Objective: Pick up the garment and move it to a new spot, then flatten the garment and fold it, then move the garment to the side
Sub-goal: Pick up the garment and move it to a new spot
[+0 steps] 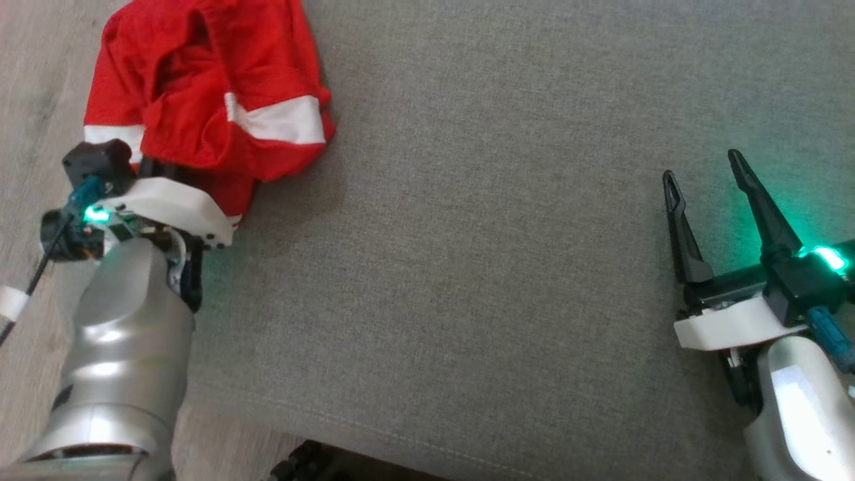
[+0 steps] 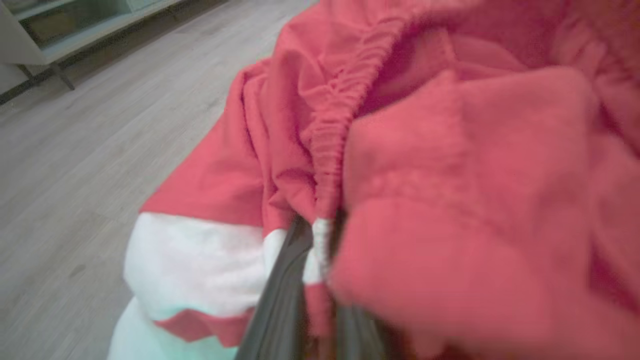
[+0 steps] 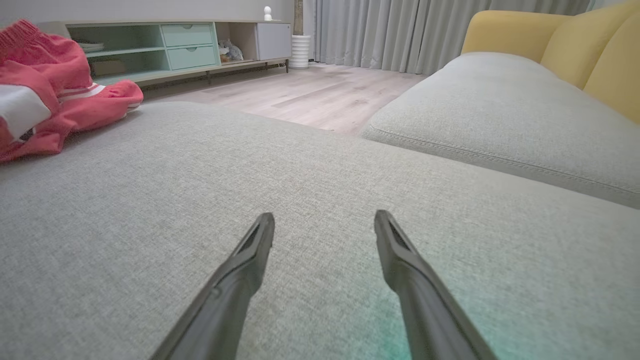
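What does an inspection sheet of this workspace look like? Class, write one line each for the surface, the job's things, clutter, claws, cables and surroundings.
Surface: grey sofa cushion, flat.
Job's things: garment, red with white bands, bunched at the cushion's left edge, not flattened.
Clutter: nothing seen.
Claws: left claw shut on a fold of the garment; right claw open, apart from the garment.
Cables: left blue plug at the left wrist; right blue plug at the right wrist.
Surroundings: wood floor, mint shelf unit, grey curtains, yellow backrest.
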You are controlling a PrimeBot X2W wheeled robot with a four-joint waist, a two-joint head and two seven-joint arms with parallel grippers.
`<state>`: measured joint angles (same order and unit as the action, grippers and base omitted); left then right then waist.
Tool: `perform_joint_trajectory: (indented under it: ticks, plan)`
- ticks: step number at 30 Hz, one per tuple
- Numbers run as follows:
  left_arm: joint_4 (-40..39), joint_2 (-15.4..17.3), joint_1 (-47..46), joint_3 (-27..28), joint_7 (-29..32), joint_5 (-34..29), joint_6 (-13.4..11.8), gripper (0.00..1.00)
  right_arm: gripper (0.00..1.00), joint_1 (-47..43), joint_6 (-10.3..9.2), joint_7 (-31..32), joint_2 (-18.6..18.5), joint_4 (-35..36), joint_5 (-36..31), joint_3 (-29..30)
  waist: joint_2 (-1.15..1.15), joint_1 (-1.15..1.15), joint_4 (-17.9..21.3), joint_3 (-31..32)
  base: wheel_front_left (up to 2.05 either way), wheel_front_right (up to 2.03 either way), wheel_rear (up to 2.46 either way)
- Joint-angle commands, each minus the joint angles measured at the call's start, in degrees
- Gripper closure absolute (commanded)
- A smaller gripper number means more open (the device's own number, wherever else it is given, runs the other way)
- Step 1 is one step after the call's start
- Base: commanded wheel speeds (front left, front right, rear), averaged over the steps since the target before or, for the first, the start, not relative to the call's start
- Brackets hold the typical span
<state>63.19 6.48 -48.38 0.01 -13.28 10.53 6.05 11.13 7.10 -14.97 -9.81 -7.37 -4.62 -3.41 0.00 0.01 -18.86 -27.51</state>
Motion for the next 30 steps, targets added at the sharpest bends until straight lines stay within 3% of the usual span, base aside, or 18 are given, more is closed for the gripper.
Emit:
perform_joint_trajectory:
  ticks: [1,8,13,22,30]
  plan:
    - [-1.37,3.83,-2.04,0.75,-1.09,-0.92,-0.31,1.00,0.00,-0.82,0.39,-0.03,0.09,-0.25,-0.27,-1.12,0.00,-0.01,0.29,1.07,0.00,0.00,0.00]
    - [-13.10,6.59,-4.96,-1.31,-1.69,-4.42,-1.34,1.00,0.00,-1.65,0.39,-0.03,2.96,-1.54,0.58,-1.79,0.00,-0.01,2.10,8.17,0.00,0.00,0.00]
    - [-21.26,7.76,-8.15,-4.11,-1.71,-6.25,-0.27,1.00,0.00,-2.67,0.39,-0.03,5.26,-2.38,1.52,-2.13,0.00,-0.01,5.55,14.82,0.00,0.00,0.00]
    - [-29.43,4.13,-16.45,-13.29,1.47,-2.34,1.38,1.00,0.00,-6.64,0.39,-0.03,6.88,-2.69,4.87,-3.30,0.00,-0.01,16.84,25.51,0.00,0.00,0.00]
    - [-29.22,-0.30,-21.43,-23.42,2.77,5.44,1.42,1.00,0.00,-7.67,0.39,-0.03,6.91,-1.52,7.90,-4.84,0.00,-0.01,28.44,26.95,0.00,0.00,0.00]
